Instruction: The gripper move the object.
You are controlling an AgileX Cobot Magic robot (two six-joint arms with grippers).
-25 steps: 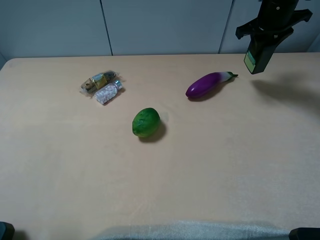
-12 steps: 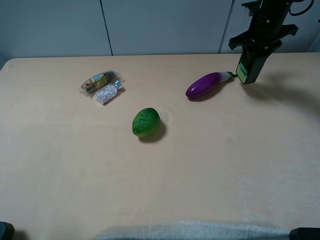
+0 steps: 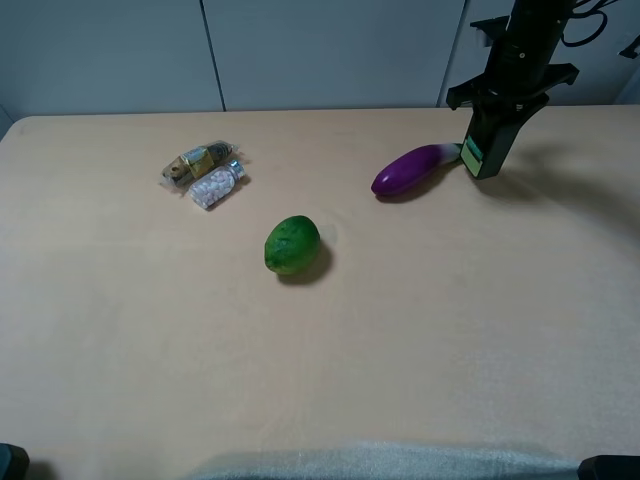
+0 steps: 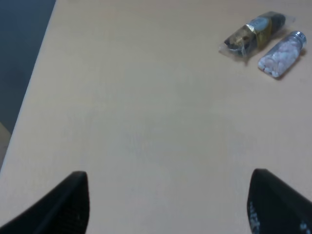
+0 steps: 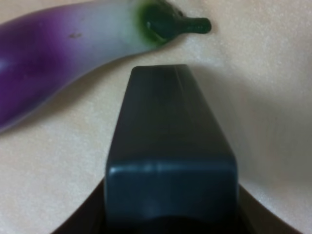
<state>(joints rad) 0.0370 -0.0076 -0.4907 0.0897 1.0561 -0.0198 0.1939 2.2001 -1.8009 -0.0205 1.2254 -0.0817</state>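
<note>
My right gripper (image 3: 503, 100) is shut on the dark green-black squarish bottle (image 3: 483, 146), whose light green label faces left. It holds the bottle upright at the far right, its base low over the table right beside the stem end of the purple eggplant (image 3: 414, 168). In the right wrist view the bottle (image 5: 170, 151) fills the middle, with the eggplant (image 5: 68, 58) just beyond it; the fingers are hidden. My left gripper (image 4: 168, 204) is open over bare table, its two dark fingertips (image 4: 68, 204) wide apart.
A green lime (image 3: 292, 244) lies mid-table. A wrapped packet (image 3: 198, 161) and a small bottle of white pills (image 3: 217, 184) lie at the back left, also in the left wrist view (image 4: 252, 34). A grey cloth (image 3: 380, 462) lies at the front edge.
My right gripper has moved left and down with the bottle, from high at the far right to low beside the eggplant's stem. The left arm has not moved.
</note>
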